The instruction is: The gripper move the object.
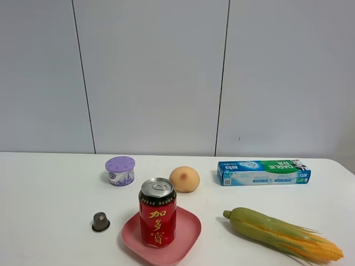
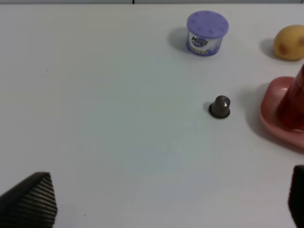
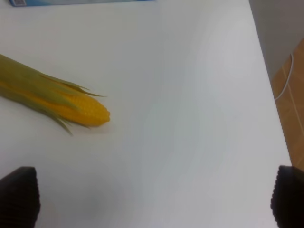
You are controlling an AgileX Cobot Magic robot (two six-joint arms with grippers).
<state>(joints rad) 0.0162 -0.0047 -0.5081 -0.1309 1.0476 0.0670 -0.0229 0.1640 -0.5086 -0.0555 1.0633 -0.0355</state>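
The red cylindrical drink can (image 1: pixel 157 214) with yellow Chinese characters and a silver top stands upright on a pink shallow plastic plate (image 1: pixel 186 237), toward the plate's left half, near the front edge of the white tabletop (image 1: pixel 50 188); in my left wrist view only a sliver of the can's red side (image 2: pixel 295 102) shows at the frame's edge, standing on that same plate (image 2: pixel 275 111); nothing of mine touches it. Just left of the plate sits a small dark grey coffee capsule (image 1: pixel 100 221), apart from the plate rim; behind it, farther back, stands a small white tub with a lavender lid (image 1: pixel 120 170); beside that, directly behind the can, lies a peach-coloured round fruit (image 1: pixel 184 179). To the right at the back lies a blue-and-green toothpaste box (image 1: pixel 263 172), flat, its long side running across; in front of it, right of the plate and clear of it, lies an ear of corn (image 1: pixel 283 233) with green husk, stem end toward the plate, bare yellow kernels toward the right edge. My left jaws are released, the two black ribbed fingertips (image 2: pixel 31 202) standing wide apart above bare tabletop, well away from the capsule; my right jaws are likewise spread wide and empty, their fingertips (image 3: pixel 19 197) at the frame's corners, hovering near the corn's yellow tip (image 3: pixel 92 111) and the tabletop's right edge.
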